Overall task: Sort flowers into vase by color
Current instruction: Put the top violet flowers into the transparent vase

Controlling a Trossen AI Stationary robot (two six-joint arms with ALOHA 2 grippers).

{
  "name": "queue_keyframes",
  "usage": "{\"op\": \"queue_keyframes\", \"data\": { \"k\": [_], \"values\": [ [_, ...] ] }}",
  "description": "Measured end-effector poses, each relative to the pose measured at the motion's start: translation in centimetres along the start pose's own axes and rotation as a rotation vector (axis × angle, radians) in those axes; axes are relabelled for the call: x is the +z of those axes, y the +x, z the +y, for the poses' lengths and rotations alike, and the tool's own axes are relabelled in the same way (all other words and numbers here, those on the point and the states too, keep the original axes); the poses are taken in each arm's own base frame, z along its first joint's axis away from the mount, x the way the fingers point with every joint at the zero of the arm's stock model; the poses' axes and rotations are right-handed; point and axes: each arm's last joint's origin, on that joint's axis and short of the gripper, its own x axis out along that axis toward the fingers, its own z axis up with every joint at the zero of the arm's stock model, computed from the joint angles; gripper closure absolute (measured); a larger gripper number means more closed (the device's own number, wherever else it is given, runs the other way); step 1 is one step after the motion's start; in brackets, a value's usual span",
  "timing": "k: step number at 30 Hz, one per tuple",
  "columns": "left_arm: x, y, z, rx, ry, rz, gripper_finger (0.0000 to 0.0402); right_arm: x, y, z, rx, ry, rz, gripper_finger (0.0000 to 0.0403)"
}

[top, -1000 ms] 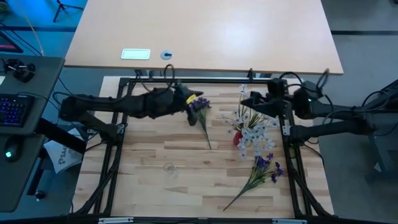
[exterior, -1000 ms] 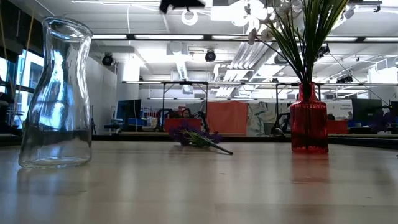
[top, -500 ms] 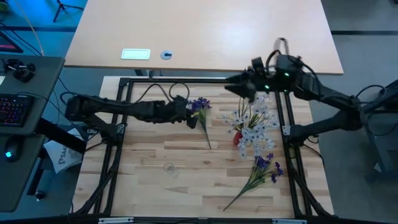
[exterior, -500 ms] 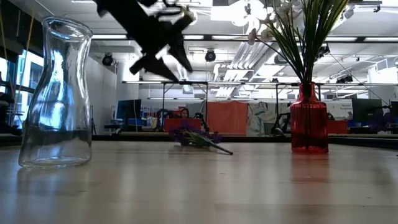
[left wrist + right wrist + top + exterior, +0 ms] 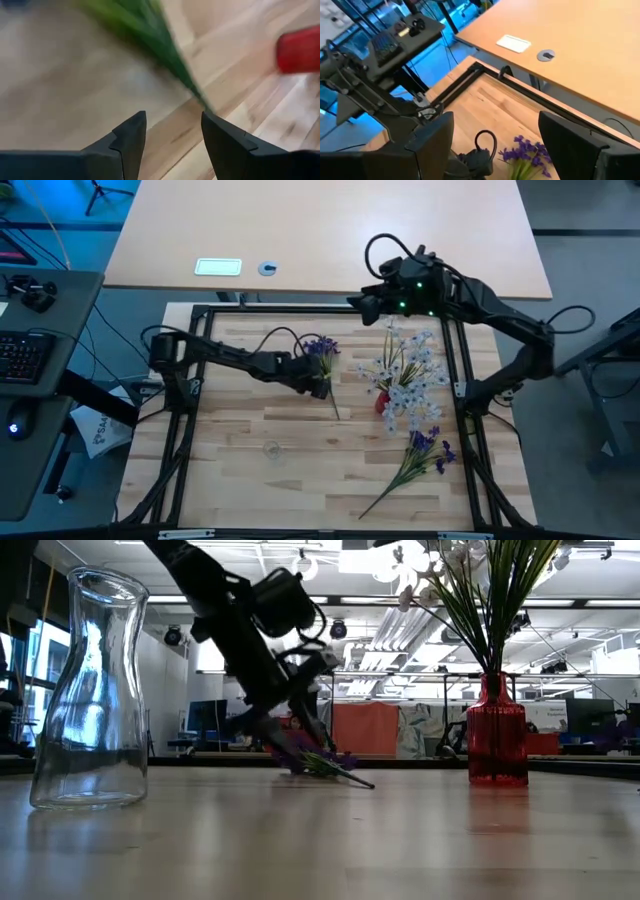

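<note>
A purple flower (image 5: 321, 350) lies flat on the wooden table, its green stem (image 5: 167, 50) running toward the near edge. My left gripper (image 5: 318, 386) slants down just over that stem, open, with its fingers (image 5: 131, 132) short of the stem in the left wrist view. In the low view it (image 5: 300, 740) hovers right above the sprig (image 5: 322, 762). My right gripper (image 5: 495, 137) is open and empty, raised high over the table's far edge (image 5: 362, 302). White flowers (image 5: 405, 375) stand in a red vase (image 5: 497, 735). A second purple flower (image 5: 422, 452) lies at the near right.
A clear glass vase (image 5: 90, 690) stands at the near left of centre (image 5: 272, 450). A black frame (image 5: 190, 390) borders the wooden table. Behind it is a light desk (image 5: 330, 230), and bare wood lies between the two vases.
My left gripper has dropped toward the purple flower's stem, shifting a little toward the near edge and rolling as it came. My right gripper has dropped a little from beside the white flowers and swung toward the far edge and the left. The flowers have not moved.
</note>
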Motion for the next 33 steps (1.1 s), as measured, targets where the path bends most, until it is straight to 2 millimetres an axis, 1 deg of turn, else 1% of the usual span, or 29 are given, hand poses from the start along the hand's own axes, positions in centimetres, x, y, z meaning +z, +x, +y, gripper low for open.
{"op": "queue_keyframes", "data": {
  "k": [3,6,8,12,17,20,24,29,33],
  "values": [
    [-0.1,0.7,0.0,-0.026,-0.025,0.019,0.0224,0.1,0.0,0.0,-0.023,-0.011,0.026,0.0116],
    [0.2,0.7,-0.5,-0.081,-0.043,-0.002,0.0225,0.1,-0.4,-0.1,-0.042,-0.035,0.047,0.0116],
    [0.5,0.6,-0.8,-0.082,-0.050,-0.012,0.0225,0.1,-0.8,-0.2,-0.051,-0.043,0.061,0.0116],
    [1.7,0.1,-1.6,-0.074,-0.048,-0.049,0.0225,0.0,-1.5,-0.5,-0.065,-0.049,0.078,0.0116],
    [2.8,0.0,-1.5,-0.057,-0.110,-0.076,0.0225,-0.1,-2.6,-0.9,-0.072,-0.072,0.090,0.0116],
    [2.7,0.1,-1.3,-0.034,-0.139,-0.055,0.0225,-0.1,-3.2,-1.0,-0.071,-0.086,0.089,0.0116],
    [2.4,0.4,-1.7,-0.008,-0.158,-0.020,0.0225,-0.1,-3.9,-1.2,-0.070,-0.112,0.091,0.0116],
    [2.2,1.5,-3.1,0.025,-0.143,0.019,0.0225,-0.2,-4.4,-1.3,-0.077,-0.155,0.100,0.0116],
    [2.6,2.9,-4.2,0.091,-0.096,0.064,0.0225,-0.3,-4.6,-1.4,-0.080,-0.167,0.109,0.0116]
  ]
}}
